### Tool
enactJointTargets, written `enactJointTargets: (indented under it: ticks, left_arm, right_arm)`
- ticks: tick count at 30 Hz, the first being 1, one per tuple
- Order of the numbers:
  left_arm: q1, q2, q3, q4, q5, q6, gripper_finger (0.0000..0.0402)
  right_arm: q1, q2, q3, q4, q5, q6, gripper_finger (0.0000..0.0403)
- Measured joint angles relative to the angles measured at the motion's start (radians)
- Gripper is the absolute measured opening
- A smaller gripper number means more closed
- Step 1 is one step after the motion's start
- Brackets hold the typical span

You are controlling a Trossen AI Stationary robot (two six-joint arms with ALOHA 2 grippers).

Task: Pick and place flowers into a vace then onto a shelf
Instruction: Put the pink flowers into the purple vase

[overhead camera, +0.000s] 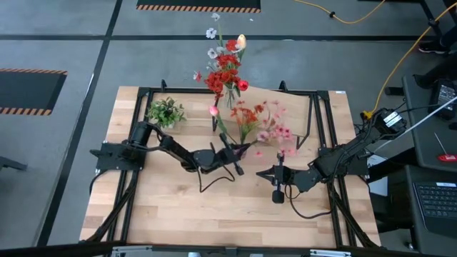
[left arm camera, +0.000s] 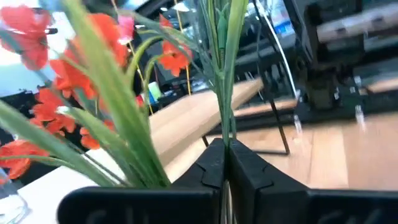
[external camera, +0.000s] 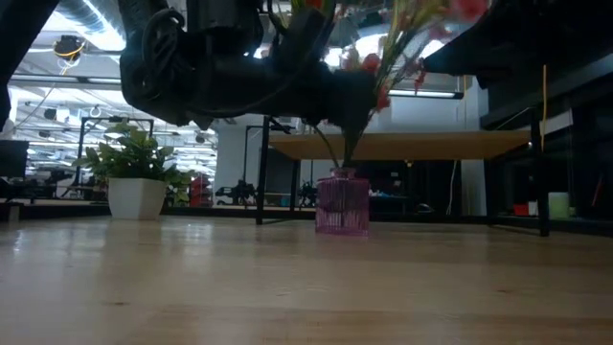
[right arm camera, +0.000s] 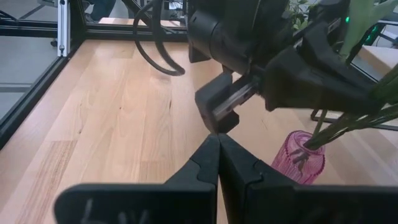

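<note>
Your left pincer [overhead camera: 230,152], over the middle of the light-wood table [overhead camera: 164,207], is clamped on the thin green stalks of the red, orange and pink artificial flowers [overhead camera: 246,118]. Their stalks stand in the ribbed pink glass vase [external camera: 342,204], just near of the raised light-wood shelf on black legs [external camera: 402,145]. Your right pincer [overhead camera: 265,173] waits closed and empty, right of the vase.
</note>
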Motion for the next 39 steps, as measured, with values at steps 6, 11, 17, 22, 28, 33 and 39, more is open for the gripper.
enactJointTargets:
  ticks: [6, 11, 17, 22, 28, 33, 39]
  left_arm:
    - [-0.002, 0.0, -0.001, 0.021, -0.005, -0.036, 0.0004]
    - [0.0, 0.0, -0.034, 0.036, -0.013, -0.129, 0.0004]
    - [0.0, -0.001, -0.048, 0.057, -0.011, -0.138, 0.0004]
    - [0.001, -0.001, -0.049, 0.053, -0.011, -0.185, 0.0004]
    - [0.0, -0.001, -0.049, 0.052, -0.055, -0.193, 0.0004]
    - [0.0, -0.001, -0.049, 0.047, -0.061, -0.193, 0.0004]
    - [0.0, -0.002, -0.049, 0.024, -0.059, -0.194, 0.0003]
  right_arm:
    - [0.0, 0.0, 0.0, 0.0, 0.0, 0.0, 0.0009]
    - [0.0, 0.0, 0.0, 0.0, 0.0, 0.0, 0.0009]
    - [0.0, 0.0, 0.0, 0.0, 0.0, 0.0, 0.0009]
    - [0.0, 0.0, 0.0, 0.0, 0.0, 0.0, 0.0009]
    - [0.0, 0.0, 0.0, 0.0, 0.0, 0.0, 0.0009]
    - [0.0, 0.0, 0.0, 0.0, 0.0, 0.0, 0.0009]
    - [0.0, 0.0, 0.0, 0.0, 0.0, 0.001, 0.0009]
